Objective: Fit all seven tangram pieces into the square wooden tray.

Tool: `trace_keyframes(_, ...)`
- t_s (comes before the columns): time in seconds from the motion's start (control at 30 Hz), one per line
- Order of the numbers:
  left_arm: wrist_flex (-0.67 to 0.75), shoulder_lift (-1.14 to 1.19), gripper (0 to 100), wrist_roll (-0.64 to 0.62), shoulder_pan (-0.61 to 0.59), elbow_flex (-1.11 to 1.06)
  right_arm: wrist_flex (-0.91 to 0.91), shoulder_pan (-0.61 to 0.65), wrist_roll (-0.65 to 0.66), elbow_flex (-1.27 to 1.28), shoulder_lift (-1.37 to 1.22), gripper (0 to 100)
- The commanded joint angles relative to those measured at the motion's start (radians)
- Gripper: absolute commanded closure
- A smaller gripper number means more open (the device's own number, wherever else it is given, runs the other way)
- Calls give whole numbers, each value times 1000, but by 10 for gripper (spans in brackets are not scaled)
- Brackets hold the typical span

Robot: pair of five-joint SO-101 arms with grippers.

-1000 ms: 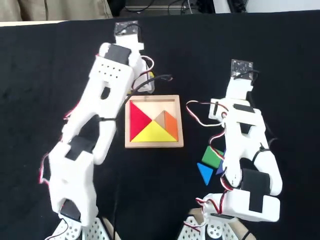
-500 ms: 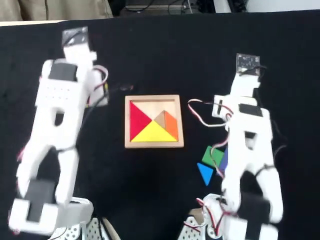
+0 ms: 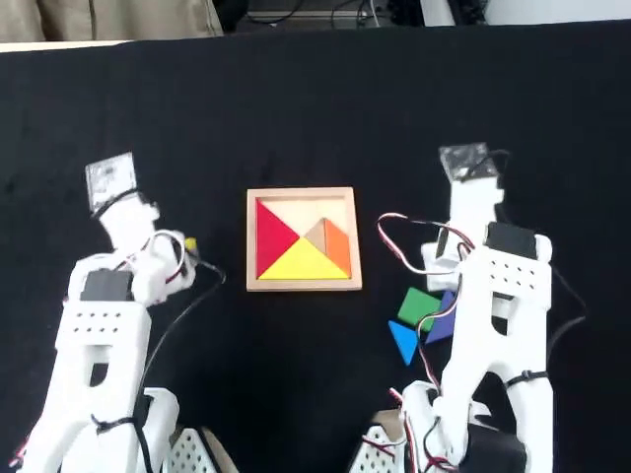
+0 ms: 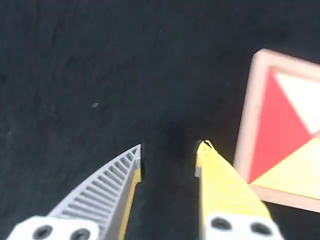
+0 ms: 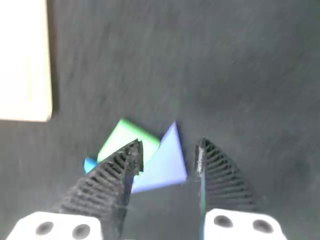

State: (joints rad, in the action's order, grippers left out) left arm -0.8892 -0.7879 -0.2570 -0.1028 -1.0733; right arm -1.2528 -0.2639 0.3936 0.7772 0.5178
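The wooden tray (image 3: 301, 286) lies about midway across the black worktop (image 3: 296, 108). It holds a red triangle (image 3: 271, 236), a yellow triangle (image 3: 306, 262) and an orange piece (image 3: 338, 244). The rest of its floor is bare wood or too unclear to name.

My left end effector (image 4: 170, 150) hangs over bare cloth just beside the tray's left rim, fingers apart with nothing between them. The red triangle sits just inside that rim.

My right end effector (image 5: 169, 147) is spread open over the loose pieces, which lie off the tray's right side, nearer the worktop's near edge. The purple triangle (image 5: 165, 160) shows in the gap between my fingers; I cannot tell whether they touch it. The green piece (image 5: 127, 137) lies against it on the tray side, and the blue triangle (image 3: 403, 340) lies just beside that one.
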Motion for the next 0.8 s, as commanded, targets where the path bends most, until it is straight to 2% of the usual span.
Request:
trace_keyframes(0.0,25,-34,812,5,-62,-61,-169,-23,120,-85,35,815)
trace_keyframes(0.13,28,-40,812,5,-105,-119,-310,-26,334,-74,35,830)
trace_keyframes(0.2,28,-44,812,9,-119,-139,-315,-28,394,-35,35,895)
trace_keyframes(0.27,28,-44,812,54,-122,-151,-279,-20,407,21,35,993)
trace_keyframes(0.37,48,-38,812,89,-116,-163,-206,28,411,96,33,974)
trace_keyframes(0.47,130,-35,812,87,-116,-194,-160,150,405,166,33,986)
trace_keyframes(0.57,153,-35,813,87,-116,-213,-150,247,404,209,33,988)
trace_keyframes(0.77,153,-35,813,87,-116,-214,-87,258,404,208,-16,988)
